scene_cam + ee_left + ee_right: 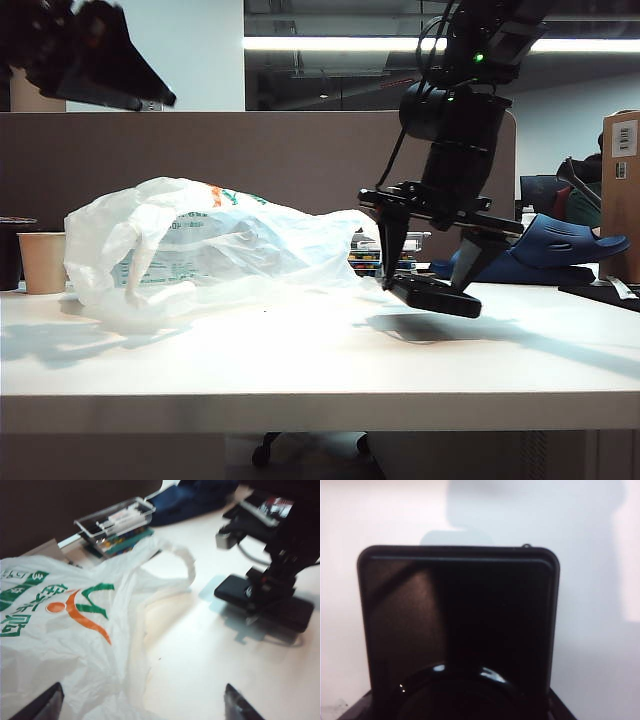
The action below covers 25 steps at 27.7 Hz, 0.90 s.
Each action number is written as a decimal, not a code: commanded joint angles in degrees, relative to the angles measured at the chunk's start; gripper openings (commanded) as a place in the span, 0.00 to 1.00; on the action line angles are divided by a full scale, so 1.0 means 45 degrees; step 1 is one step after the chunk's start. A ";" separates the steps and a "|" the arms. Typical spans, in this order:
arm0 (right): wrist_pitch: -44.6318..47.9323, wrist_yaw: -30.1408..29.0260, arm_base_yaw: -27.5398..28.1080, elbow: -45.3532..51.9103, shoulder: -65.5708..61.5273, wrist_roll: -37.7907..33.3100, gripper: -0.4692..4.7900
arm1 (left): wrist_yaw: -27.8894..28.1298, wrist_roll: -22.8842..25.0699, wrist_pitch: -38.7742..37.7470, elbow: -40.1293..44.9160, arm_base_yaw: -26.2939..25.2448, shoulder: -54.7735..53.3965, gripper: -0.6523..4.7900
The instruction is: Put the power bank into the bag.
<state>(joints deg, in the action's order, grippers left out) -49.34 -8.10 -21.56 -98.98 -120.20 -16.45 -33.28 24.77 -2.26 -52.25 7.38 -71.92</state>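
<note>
The white table [300, 370] takes up most of what I can see, and sprawled across its left half is the bag [200, 245], a big crinkly heap of translucent white plastic with green and orange print. It lies slumped on its side with one loop handle [182, 560] curling out toward the middle of the table. I cannot make out a clear open mouth from where I stand. It looks feather-light and floppy, so I judge it will slide or collapse if anything pushes against it without the film being held; the handle or the rim beside it seems the sensible place to pinch.

On the right side, the right gripper [432, 268] reaches down and is closed across the power bank [435, 295], one finger on each long edge. The slab hangs just above the table, tilted, only a little apart from the bag's near edge. It is flat, black and rigid, and I would guess fairly dense for its size and smooth on its faces, so a grip on the narrow edges near the middle, as here, seems best to stop it pivoting or slipping.

The left gripper [142, 700] hovers high over the bag, empty, its two fingertips spread wide apart.

Behind the table sit a dark blue slipper [560, 245] on the right, a clear plastic box [115, 520] in the middle, and a beige paper cup [42, 262] at the far left.
</note>
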 commanded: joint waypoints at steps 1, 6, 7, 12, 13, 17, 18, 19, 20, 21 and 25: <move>0.0549 -0.0685 -0.0160 -0.0117 0.0131 -0.0005 0.52 | 0.1637 0.1239 0.0141 -0.0291 0.0476 -0.0767 1.00; 0.0933 -0.0855 -0.0393 -0.0112 0.0131 -0.0010 0.52 | 0.3463 0.2565 0.0539 -0.0350 0.1423 -0.1758 1.00; 0.1049 -0.1020 -0.0437 -0.0112 0.0131 -0.0010 0.52 | 0.3614 0.2909 0.0729 -0.0359 0.1637 -0.2040 1.00; 0.1132 -0.1141 -0.0627 -0.0112 0.0131 -0.0010 0.48 | 0.4945 0.3201 0.2186 -0.0457 0.1865 -0.3157 1.00; 0.1137 -0.1141 -0.0656 -0.0112 0.0131 -0.0010 0.48 | 0.5221 0.3211 0.2191 -0.0656 0.1865 -0.3453 1.00; 0.1180 -0.1307 -0.0690 -0.0112 0.0126 -0.0015 0.48 | 0.5731 0.3832 0.2171 -0.1651 0.1865 -0.4371 1.00; 0.1248 -0.1355 -0.0690 -0.0112 0.0131 -0.0015 0.48 | 0.5731 0.3832 0.2123 -0.2025 0.1865 -0.4668 1.00; 0.1253 -0.1384 -0.0690 -0.0112 0.0131 -0.0015 0.48 | 0.5731 0.3837 0.2137 -0.2200 0.1865 -0.4847 1.00; 0.1258 -0.1384 -0.0690 -0.0112 0.0131 -0.0015 0.48 | 0.5731 0.3832 0.2132 -0.2433 0.1865 -0.5095 1.00; 0.1263 -0.1379 -0.0690 -0.0112 0.0131 -0.0010 0.48 | 0.5736 0.3827 0.2132 -0.2657 0.1865 -0.5377 1.00; 0.1365 -0.1384 -0.0690 -0.0112 0.0126 -0.0010 0.48 | 0.5736 0.3842 0.2093 -0.2837 0.1865 -0.5940 1.00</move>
<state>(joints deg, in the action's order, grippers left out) -44.62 -13.74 -24.53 -99.02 -120.22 -16.47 -7.44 41.82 6.66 -64.84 15.77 -98.54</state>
